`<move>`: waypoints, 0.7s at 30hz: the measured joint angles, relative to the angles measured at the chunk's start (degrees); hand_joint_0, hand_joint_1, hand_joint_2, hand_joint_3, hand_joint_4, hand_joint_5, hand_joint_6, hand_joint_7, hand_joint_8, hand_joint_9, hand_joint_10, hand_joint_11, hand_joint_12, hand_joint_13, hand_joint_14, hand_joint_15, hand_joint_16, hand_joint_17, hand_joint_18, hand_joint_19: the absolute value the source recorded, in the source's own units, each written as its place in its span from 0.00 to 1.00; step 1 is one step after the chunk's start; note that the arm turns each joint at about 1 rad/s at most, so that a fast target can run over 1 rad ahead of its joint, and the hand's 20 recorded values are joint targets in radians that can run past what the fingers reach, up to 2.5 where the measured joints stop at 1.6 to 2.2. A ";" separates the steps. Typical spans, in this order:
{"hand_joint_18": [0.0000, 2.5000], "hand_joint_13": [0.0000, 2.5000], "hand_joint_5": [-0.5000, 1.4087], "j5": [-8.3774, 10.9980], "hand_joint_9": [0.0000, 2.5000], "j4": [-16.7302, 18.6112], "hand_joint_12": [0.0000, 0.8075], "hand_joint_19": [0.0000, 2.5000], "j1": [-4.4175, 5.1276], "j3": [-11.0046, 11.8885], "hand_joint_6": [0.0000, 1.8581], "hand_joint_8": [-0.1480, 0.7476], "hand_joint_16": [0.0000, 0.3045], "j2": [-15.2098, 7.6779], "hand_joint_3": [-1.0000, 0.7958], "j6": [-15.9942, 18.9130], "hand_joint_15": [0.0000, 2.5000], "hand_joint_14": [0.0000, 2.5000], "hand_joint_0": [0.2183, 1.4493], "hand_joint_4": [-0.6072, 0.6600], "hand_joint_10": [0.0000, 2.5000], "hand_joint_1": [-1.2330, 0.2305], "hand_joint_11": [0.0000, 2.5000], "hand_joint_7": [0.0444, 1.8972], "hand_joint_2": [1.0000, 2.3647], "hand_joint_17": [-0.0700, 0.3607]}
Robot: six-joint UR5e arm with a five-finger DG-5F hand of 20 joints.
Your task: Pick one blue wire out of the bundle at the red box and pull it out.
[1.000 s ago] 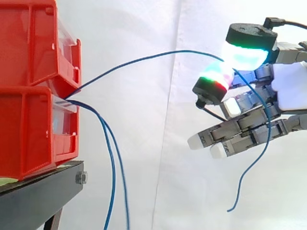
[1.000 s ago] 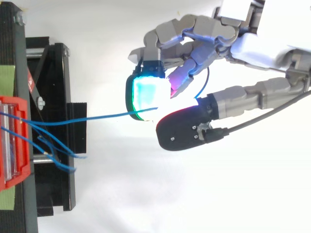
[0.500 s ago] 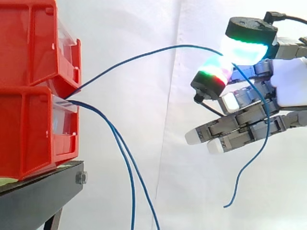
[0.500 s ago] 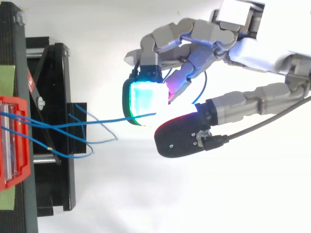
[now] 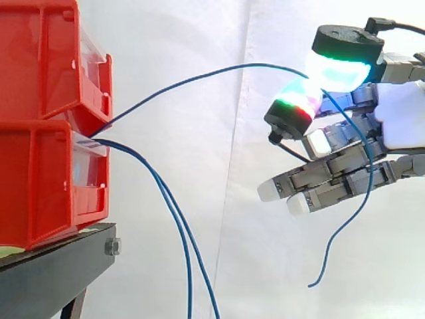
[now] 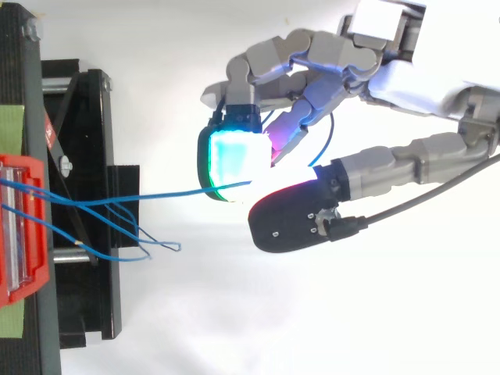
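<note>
Thin blue wire (image 5: 226,68) arcs from glossy red plastic bins (image 5: 40,179) at left; we see the jointed metal hand (image 5: 352,166) pinching it upper right

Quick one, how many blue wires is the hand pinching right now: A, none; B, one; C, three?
B: a single blue wire arcs from the red bins to the hand, pinched between its glowing pads, while the other wires hang loose from the bin.
</note>
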 measured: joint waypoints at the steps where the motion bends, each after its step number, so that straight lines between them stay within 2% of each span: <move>1: 0.10 0.17 0.22 0.00 0.36 0.00 0.50 0.06 0.00 0.00 0.46 0.48 0.22 0.00 0.52 0.00 0.06 0.00 0.29 0.51 0.01 0.25 0.20 0.65 0.01 0.52; 21: 0.09 0.16 0.22 0.00 0.35 -0.04 0.51 0.06 0.00 0.00 0.46 0.49 0.23 0.03 0.51 0.00 0.05 0.00 0.30 0.50 0.01 0.25 0.19 0.64 0.00 0.53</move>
